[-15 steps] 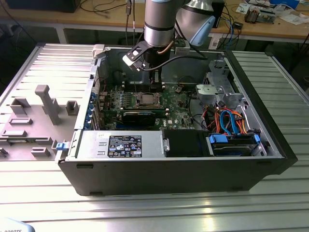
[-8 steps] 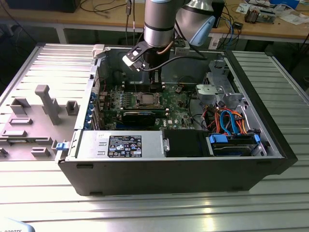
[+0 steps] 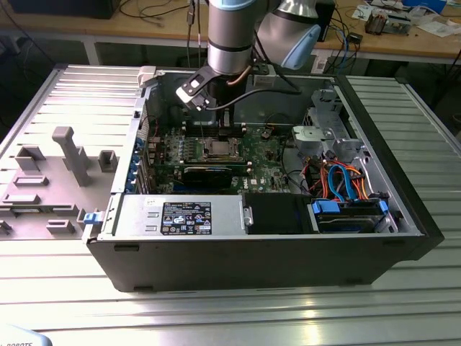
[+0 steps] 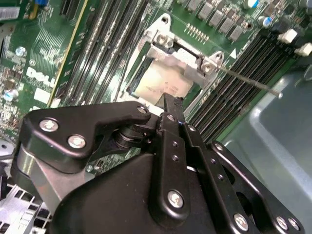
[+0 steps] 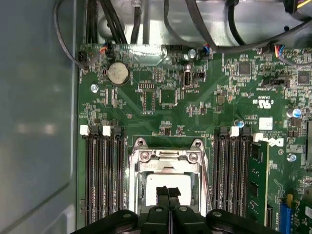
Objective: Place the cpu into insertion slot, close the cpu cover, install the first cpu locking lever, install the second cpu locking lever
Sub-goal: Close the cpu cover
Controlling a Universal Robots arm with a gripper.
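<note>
Gripper point(image 5: 168, 192), closed, directly over cpu point(image 5: 182, 184) lying in insertion slot point(image 5: 133, 186)

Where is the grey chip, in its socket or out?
In: the cpu lies flat within the insertion slot's silver rim.

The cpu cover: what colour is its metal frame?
The cpu cover is shiny silver, clearest in the first wrist view.

I work over a counter point(image 3: 403, 288) of ribbed grey metal; soft light glares on its near slats; grey moulded blocks point(image 3: 72, 155) stand at the exterior view's left; behind it runs a wooden bench point(image 3: 57, 27) with loose cables point(image 3: 155, 11).
</note>
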